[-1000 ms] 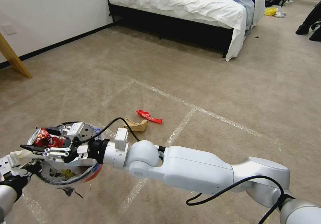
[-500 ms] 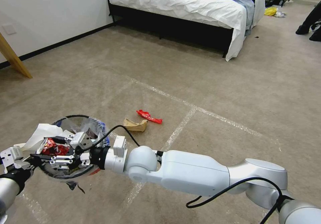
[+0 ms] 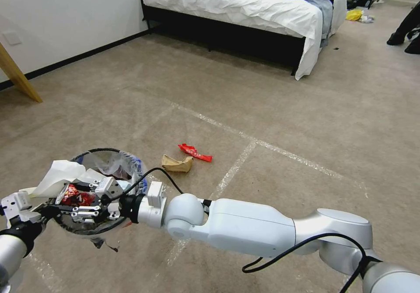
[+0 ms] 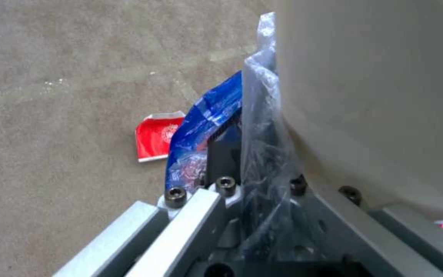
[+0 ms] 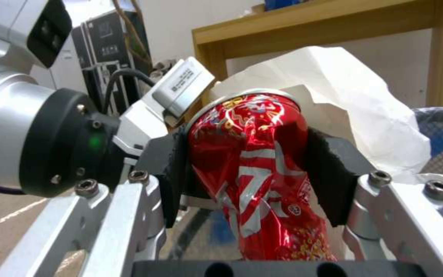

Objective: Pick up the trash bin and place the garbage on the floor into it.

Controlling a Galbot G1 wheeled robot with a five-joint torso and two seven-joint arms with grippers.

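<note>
While the right gripper (image 3: 65,199) hangs over the mouth of the small round mesh trash bin with its black rim and crinkled clear liner (image 3: 114,152), its fingers (image 5: 329,173) are clamped on a crushed red drink can (image 5: 255,169), so the step in hand is dropping this piece of garbage in. The left gripper (image 4: 255,181) has the bin's lined rim between its fingers, at about eight o'clock in the head view, clear of the beige-grey carpet floor (image 3: 284,109). Crumpled white paper (image 3: 59,174) already sits inside. The next move likely calls for parting the fingers over the opening. A red wrapper (image 3: 194,152) and brown paper scrap (image 3: 177,164) lie beyond, near two o'clock from the bin.
</note>
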